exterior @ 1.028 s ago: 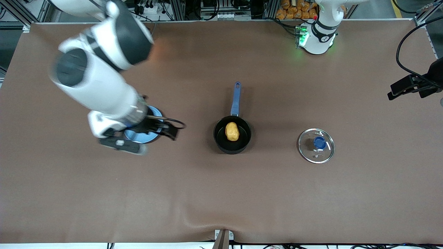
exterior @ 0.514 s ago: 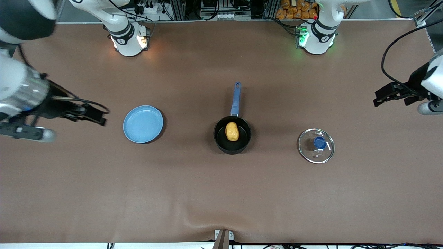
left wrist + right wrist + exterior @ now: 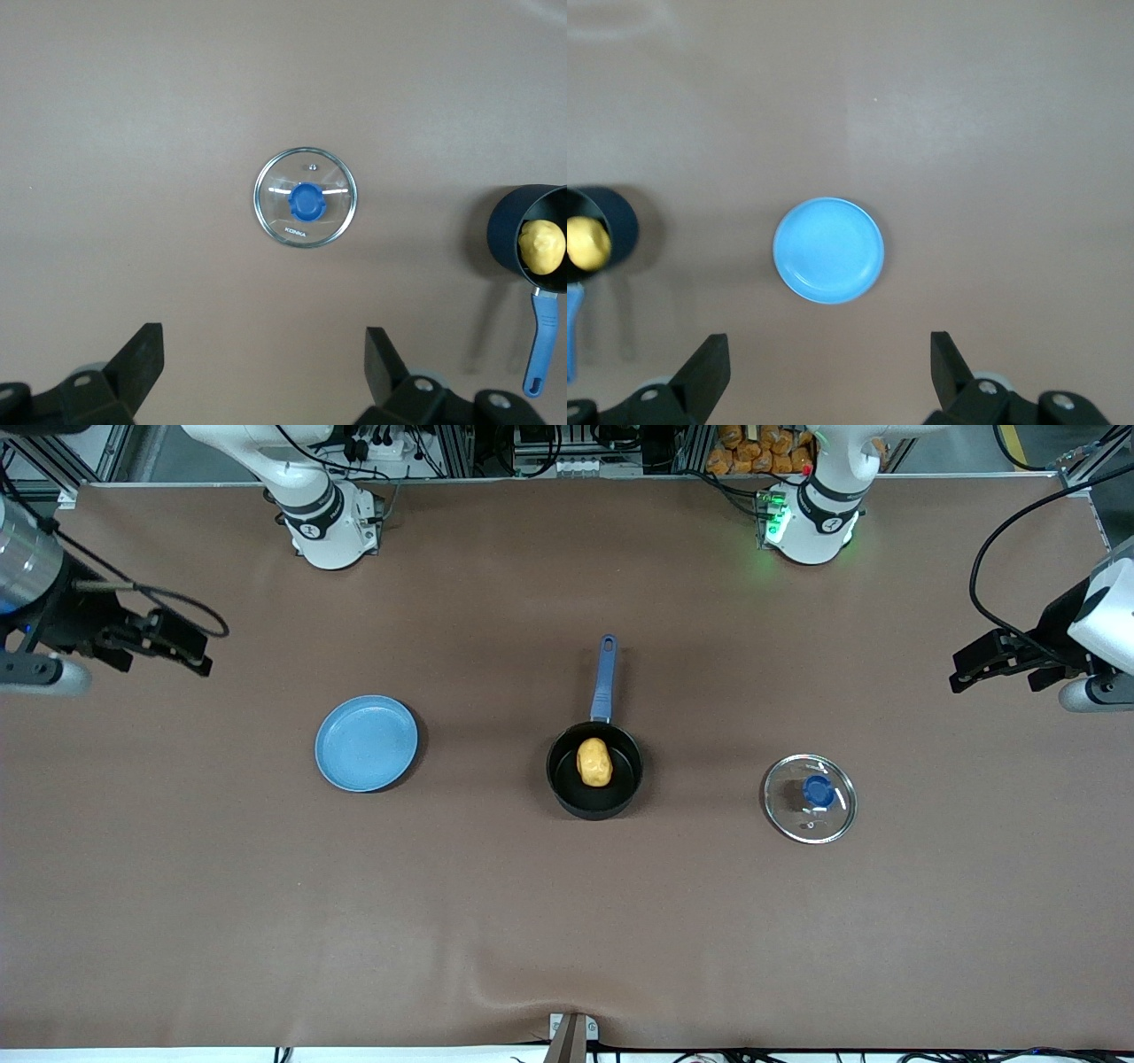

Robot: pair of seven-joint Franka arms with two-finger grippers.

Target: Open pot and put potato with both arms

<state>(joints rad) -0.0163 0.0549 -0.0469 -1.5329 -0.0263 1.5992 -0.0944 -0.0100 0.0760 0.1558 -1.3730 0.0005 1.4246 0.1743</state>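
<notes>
The black pot with a blue handle stands at the table's middle with the yellow potato inside it. It also shows in the left wrist view with the potato. The glass lid with blue knob lies flat on the table toward the left arm's end, and shows in the left wrist view. My left gripper is open and empty, high over the table's left-arm end. My right gripper is open and empty, high over the right-arm end.
A light-blue plate lies empty between the pot and the right arm's end; it shows in the right wrist view. The brown table cover has a small ripple at its near edge.
My right arm has swung away from over the plate to the right-arm edge of the table and risen. My left gripper has shifted slightly inward at its end.
</notes>
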